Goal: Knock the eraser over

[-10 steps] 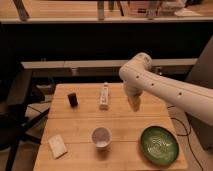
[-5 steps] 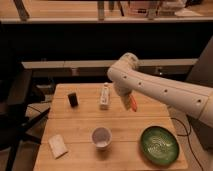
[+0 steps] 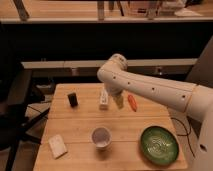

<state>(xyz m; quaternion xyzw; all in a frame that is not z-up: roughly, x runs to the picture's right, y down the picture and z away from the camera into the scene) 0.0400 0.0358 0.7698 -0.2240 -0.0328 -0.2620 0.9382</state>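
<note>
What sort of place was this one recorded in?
Probably an office or lab room: a wooden table, a dark office chair beside it, and a long counter behind. The open gripper hangs over the table, next to the white tube.

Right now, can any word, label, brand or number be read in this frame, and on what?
None readable.
White tube: any print is too blurred to read.
Eraser, cup, green plate: no visible text.
Gripper, hanging beside the tube: no marking seen.
</note>
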